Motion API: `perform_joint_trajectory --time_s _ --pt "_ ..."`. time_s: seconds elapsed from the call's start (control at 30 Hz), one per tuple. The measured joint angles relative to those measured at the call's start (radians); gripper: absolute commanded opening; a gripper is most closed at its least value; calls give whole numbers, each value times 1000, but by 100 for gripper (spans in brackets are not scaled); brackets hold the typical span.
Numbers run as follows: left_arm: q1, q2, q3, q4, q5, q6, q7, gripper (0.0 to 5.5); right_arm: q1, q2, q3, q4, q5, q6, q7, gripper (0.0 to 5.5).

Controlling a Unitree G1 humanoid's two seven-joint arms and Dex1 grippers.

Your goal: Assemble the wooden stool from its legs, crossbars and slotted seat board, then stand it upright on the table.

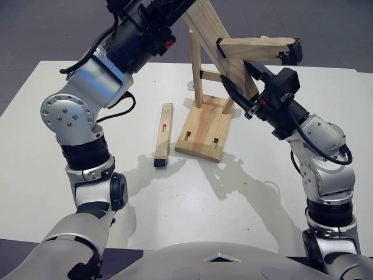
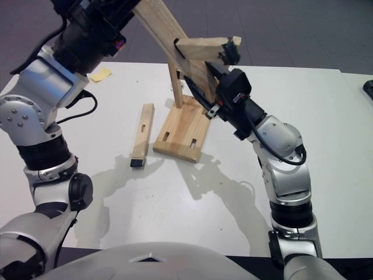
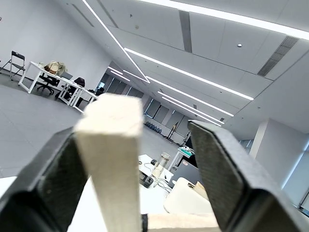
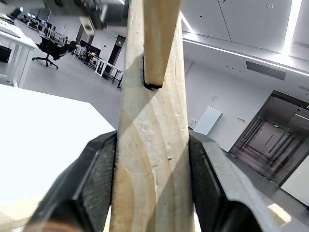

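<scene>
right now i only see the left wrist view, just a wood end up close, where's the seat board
Observer: The slotted seat board lies flat on the table, between the two arms.
Operator: any loose parts down there
Observer: One loose leg lies on the table left of the board, not touching it.
Operator: and the right arm
Observer: The right gripper is shut on a second leg, held up above the table.

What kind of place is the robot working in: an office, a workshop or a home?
Probably an open-plan office or a lab. The wrist views show rows of desks with office chairs and long ceiling light strips behind the white table.
</scene>
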State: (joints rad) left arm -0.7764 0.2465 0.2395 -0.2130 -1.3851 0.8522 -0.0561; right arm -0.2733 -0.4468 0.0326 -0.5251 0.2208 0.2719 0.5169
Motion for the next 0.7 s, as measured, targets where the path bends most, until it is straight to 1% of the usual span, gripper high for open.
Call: perform_joint_trajectory --time_s 0.17,0.37,0.67,0.7 --pt "17 1 -10 0 22 -14 -16 186 0 0 1 14 -2 -16 10 204" --pt "32 1 -13 4 51 -23 -20 105 0 0 4 23 -10 -25 12 204" --pt "50 -9 -23 3 107 -47 -58 104 -1 0 17 44 -42 -42 8 204" --pt "56 -11 -25 1 110 -53 -59 104 -1 0 19 47 -45 -44 8 240"
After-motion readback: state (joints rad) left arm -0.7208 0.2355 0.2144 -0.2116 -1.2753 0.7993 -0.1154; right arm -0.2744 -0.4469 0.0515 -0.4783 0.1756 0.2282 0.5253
